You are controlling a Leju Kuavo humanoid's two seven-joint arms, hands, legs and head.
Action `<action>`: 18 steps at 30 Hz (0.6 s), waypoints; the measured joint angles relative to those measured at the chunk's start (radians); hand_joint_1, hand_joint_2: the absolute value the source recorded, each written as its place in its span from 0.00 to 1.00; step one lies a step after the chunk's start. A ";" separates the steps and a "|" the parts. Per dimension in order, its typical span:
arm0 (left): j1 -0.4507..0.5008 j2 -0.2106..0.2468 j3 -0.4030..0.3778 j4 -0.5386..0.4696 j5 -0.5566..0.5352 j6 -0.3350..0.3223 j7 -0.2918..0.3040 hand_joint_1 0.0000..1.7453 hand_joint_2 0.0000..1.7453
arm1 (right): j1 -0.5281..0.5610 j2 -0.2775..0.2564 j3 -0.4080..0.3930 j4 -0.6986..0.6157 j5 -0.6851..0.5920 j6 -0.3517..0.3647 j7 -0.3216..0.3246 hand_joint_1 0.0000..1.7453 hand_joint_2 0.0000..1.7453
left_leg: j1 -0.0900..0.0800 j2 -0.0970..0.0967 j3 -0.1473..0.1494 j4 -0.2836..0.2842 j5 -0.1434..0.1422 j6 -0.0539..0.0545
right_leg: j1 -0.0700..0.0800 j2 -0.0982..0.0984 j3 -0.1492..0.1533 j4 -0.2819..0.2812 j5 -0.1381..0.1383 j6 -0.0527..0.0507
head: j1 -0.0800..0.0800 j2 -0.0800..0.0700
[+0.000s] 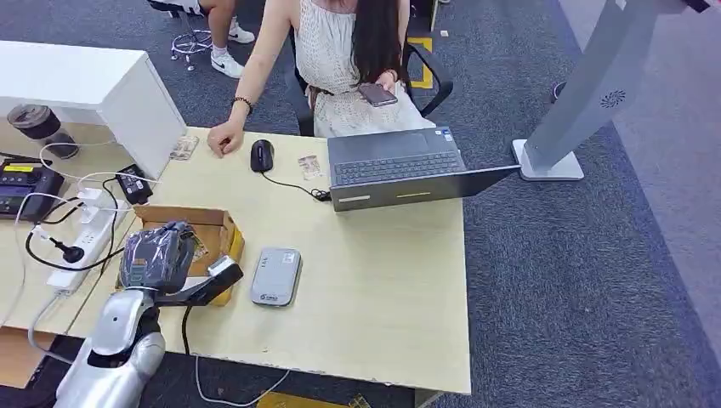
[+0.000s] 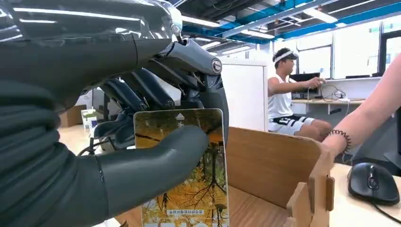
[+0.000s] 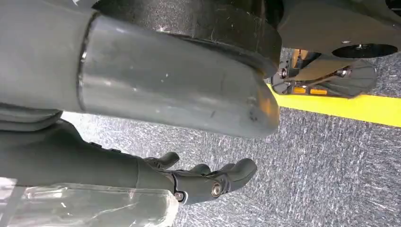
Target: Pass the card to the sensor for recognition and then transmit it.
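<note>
a: where's the card (image 2: pixel 187 175) now?

b: in the left hand (image 1: pixel 157 255), over the cardboard box (image 1: pixel 223 231) at about nine o'clock on the table (image 1: pixel 383 280). the left wrist view shows the thumb pressed across the card's printed face and the dark fingers (image 2: pixel 142 90) curled behind it, so it's pinched and standing upright above the box's inside.

a: and the reader?

b: the grey sensor (image 1: pixel 276 275) lies flat on the table just beside the box, toward three o'clock from the hand, apart from it.

a: how would the card handle?

b: my guess: thin, light, stiff, glossy, so it could slip or pivot under a soft pinch. the hold is on the upper half, which leaves the lower part free to lay against the sensor; seems a sensible place.

a: what does one view give that the other doesn't?

b: the head view shows the layout, the sensor, the laptop (image 1: pixel 400 166), the mouse (image 1: pixel 261 155) and a seated person at twelve o'clock, but the hand's back hides most of the card there. the wrist view shows the grip itself. the right wrist view has the right hand (image 3: pixel 208 182) over carpet, fingers loosely apart, holding nothing.
</note>
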 joint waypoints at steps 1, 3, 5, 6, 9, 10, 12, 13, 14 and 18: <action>-0.001 -0.001 0.000 0.002 0.000 0.000 0.000 1.00 1.00 | 0.000 0.000 0.000 0.000 0.000 0.000 0.001 0.00 0.00 | 0.000 0.000 0.000 0.000 0.000 0.000 | 0.000 0.000 0.000 0.000 0.000 0.000 | 0.000 0.000; -0.002 -0.003 0.000 0.006 0.000 0.001 0.000 1.00 1.00 | 0.000 0.000 0.000 0.000 0.000 0.000 0.001 0.00 0.00 | 0.000 0.000 0.000 0.000 0.000 0.000 | 0.000 0.000 0.000 0.000 0.000 0.000 | 0.000 0.000; -0.002 -0.005 0.000 0.006 0.000 0.002 0.000 1.00 1.00 | 0.000 0.000 0.000 0.000 0.000 0.000 0.001 0.00 0.00 | 0.000 0.000 0.000 0.000 0.000 0.000 | 0.000 0.000 0.000 0.000 0.000 0.000 | 0.000 0.000; -0.002 -0.006 0.000 0.006 0.000 0.002 0.000 1.00 1.00 | 0.000 0.000 0.000 0.000 0.000 0.000 0.001 0.00 0.00 | 0.000 0.000 0.000 0.000 0.000 0.000 | 0.000 0.000 0.000 0.000 0.000 0.000 | 0.000 0.000; -0.002 -0.007 0.000 0.009 0.000 0.002 0.000 1.00 1.00 | 0.000 0.000 0.000 0.000 0.000 0.000 0.001 0.00 0.00 | 0.000 0.000 0.000 0.000 0.000 0.000 | 0.000 0.000 0.000 0.000 0.000 0.000 | 0.000 0.000; -0.002 -0.007 0.000 0.010 0.000 0.002 0.000 1.00 1.00 | 0.000 0.000 0.000 0.000 0.000 0.000 0.001 0.00 0.00 | 0.000 0.000 0.000 0.000 0.000 0.000 | 0.000 0.000 0.000 0.000 0.000 0.000 | 0.000 0.000; -0.002 -0.007 0.000 0.011 0.000 0.002 0.000 1.00 1.00 | 0.000 0.000 0.000 0.000 0.000 0.000 0.001 0.00 0.00 | 0.000 0.000 0.000 0.000 0.000 0.000 | 0.000 0.000 0.000 0.000 0.000 0.000 | 0.000 0.000; -0.002 -0.007 0.000 0.011 -0.001 0.005 0.000 1.00 1.00 | 0.000 0.000 0.000 0.000 0.000 0.000 0.001 0.00 0.00 | 0.000 0.000 0.000 0.000 0.000 0.000 | 0.000 0.000 0.000 0.000 0.000 0.000 | 0.000 0.000; -0.003 -0.007 0.000 0.011 -0.002 0.009 0.000 1.00 1.00 | 0.000 0.000 0.000 0.000 0.000 0.000 0.001 0.00 0.00 | 0.000 0.000 0.000 0.000 0.000 0.000 | 0.000 0.000 0.000 0.000 0.000 0.000 | 0.000 0.000; -0.040 -0.009 0.000 0.013 -0.023 0.056 -0.020 1.00 1.00 | 0.000 0.000 0.003 0.000 0.003 0.001 0.003 0.00 0.00 | 0.000 -0.001 0.000 0.000 0.000 0.000 | 0.000 0.000 -0.001 0.000 0.000 0.000 | 0.000 0.000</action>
